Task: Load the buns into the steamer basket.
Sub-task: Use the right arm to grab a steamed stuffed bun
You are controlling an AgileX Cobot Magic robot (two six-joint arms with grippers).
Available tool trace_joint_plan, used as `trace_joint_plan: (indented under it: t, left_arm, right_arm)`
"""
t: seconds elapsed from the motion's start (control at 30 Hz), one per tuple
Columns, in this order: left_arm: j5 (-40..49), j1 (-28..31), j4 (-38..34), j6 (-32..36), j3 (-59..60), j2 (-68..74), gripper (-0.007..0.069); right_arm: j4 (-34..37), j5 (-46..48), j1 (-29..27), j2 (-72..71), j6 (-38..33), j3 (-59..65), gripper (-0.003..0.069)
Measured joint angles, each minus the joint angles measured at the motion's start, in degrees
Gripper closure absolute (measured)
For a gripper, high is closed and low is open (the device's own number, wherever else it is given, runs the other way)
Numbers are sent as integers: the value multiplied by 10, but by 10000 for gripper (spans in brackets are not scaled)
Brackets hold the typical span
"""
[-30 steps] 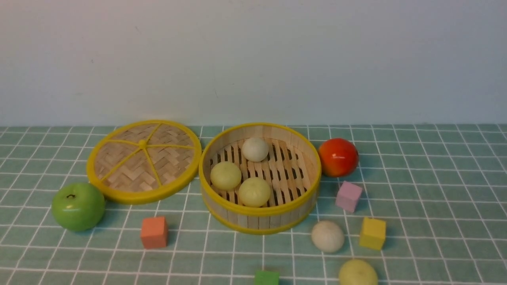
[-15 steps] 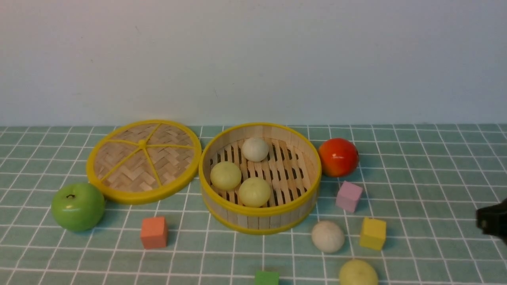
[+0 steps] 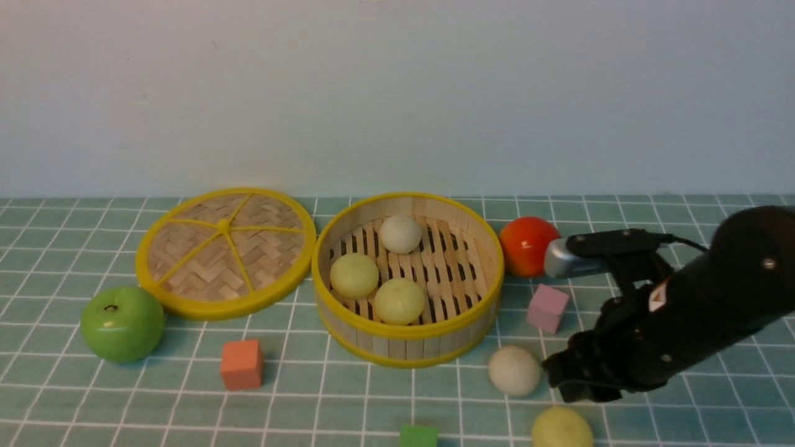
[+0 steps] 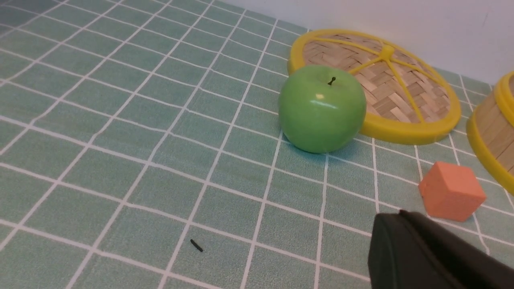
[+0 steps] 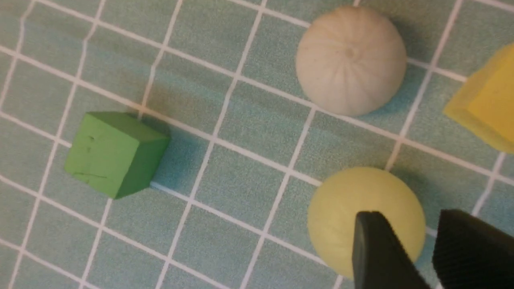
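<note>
The steamer basket [image 3: 407, 332] stands mid-table and holds one off-white bun [image 3: 400, 234] and two yellow-green buns [image 3: 354, 275] [image 3: 398, 300]. An off-white bun [image 3: 513, 370] and a yellow-green bun [image 3: 561, 428] lie on the cloth in front of its right side. My right gripper [image 3: 559, 379] is open and empty, just right of the off-white bun. In the right wrist view the right gripper [image 5: 417, 218] hovers over the yellow-green bun [image 5: 341, 216], with the off-white bun [image 5: 351, 60] beyond. My left gripper [image 4: 421, 253] shows as shut black fingers near the orange cube.
The woven lid [image 3: 225, 251] lies left of the basket with a green apple [image 3: 122, 323] in front of it. A red-orange fruit [image 3: 528, 245], pink cube [image 3: 546, 307], orange cube [image 3: 241, 364] and green cube [image 3: 417, 436] surround the basket. A yellow cube [image 5: 488, 108] lies beside the buns.
My right arm has come in from the right edge and moved left to the two buns in front of the basket, now covering the yellow cube. Nothing else has moved.
</note>
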Motion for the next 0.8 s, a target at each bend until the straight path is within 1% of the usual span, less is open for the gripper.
trace_joint_plan:
  t: [0.07,0.1,0.13,0.33,0.43,0.5,0.53,0.6,0.67,0.73,0.8]
  left_arm:
    - [0,0,0,0,0,0,610]
    - [0,0,0,0,0,0,610]
    - [0,0,0,0,0,0,610]
    - [0,0,0,0,0,0,608]
    - [0,0,0,0,0,0,606]
    - [0,0,0,0,0,0,606]
    - [0,0,0,0,0,0,606]
    - [0,0,0,0,0,0,604]
    - [0,0,0,0,0,0,603]
    - [0,0,0,0,0,0,603]
    - [0,0,0,0,0,0,602]
  right_arm:
    - [-17,5,9,17,21,-8,417]
    - [-36,12,16,33,50,-16,417]
    - [-42,16,19,44,63,-21,417]
    - [-50,30,21,74,79,-25,417]
    - [-50,30,21,88,79,-25,433]
    - [-50,31,21,93,79,-25,468]
    - [-50,31,21,93,79,-26,474]
    - [-50,40,21,93,79,-29,580]
    - [-50,54,21,89,79,-37,639]
    - [-50,72,21,84,77,-49,655]
    - [-36,118,21,68,61,-98,657]
